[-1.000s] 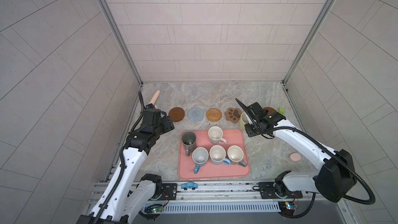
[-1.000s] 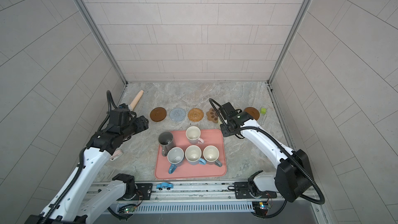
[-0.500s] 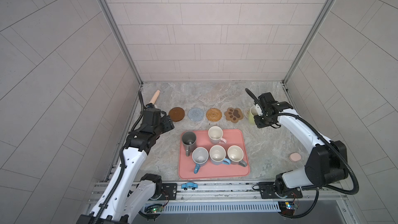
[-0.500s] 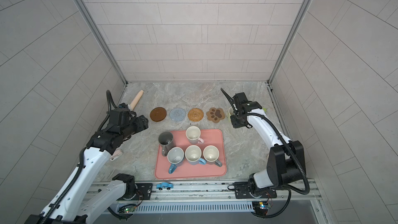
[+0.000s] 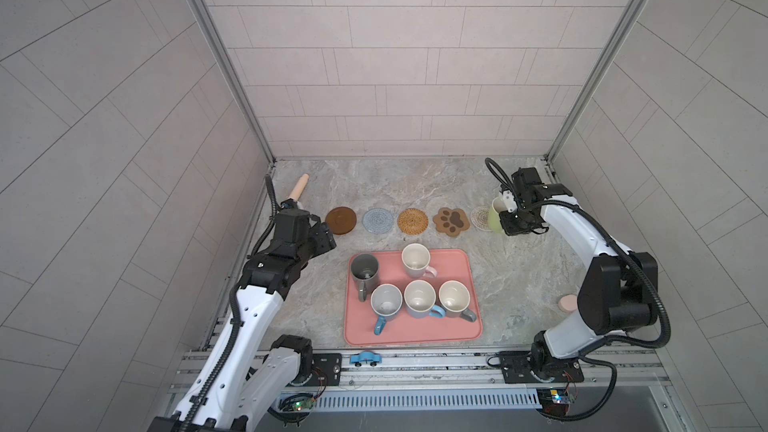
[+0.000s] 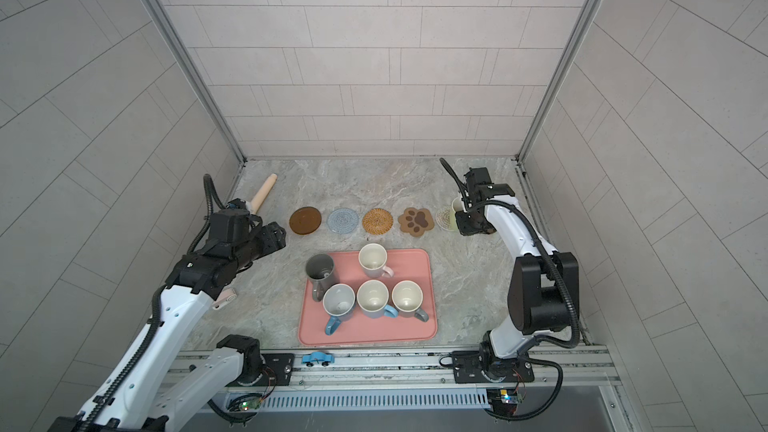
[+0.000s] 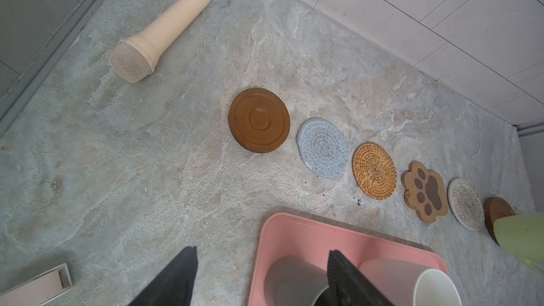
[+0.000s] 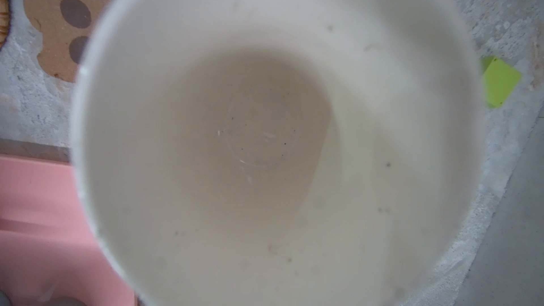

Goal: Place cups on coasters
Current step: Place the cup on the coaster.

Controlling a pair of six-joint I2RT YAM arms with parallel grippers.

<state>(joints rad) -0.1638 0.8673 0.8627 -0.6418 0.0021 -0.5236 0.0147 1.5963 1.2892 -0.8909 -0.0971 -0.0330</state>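
The right tool (image 5: pixel 508 216) was clamped on the green cup (image 5: pixel 494 219), beyond the pink tray's (image 5: pixel 471 328) far right corner, just beside the cream woven coaster (image 5: pixel 480 216). The left tool (image 7: pixel 262 275) hung open and empty, left of the tray, where five cups (image 5: pixel 419 297) stood.

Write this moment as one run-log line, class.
right pincer: shut on green mug | mug: beside cream woven coaster, touchdown unclear | left pincer: open, empty | pink tray: five mugs
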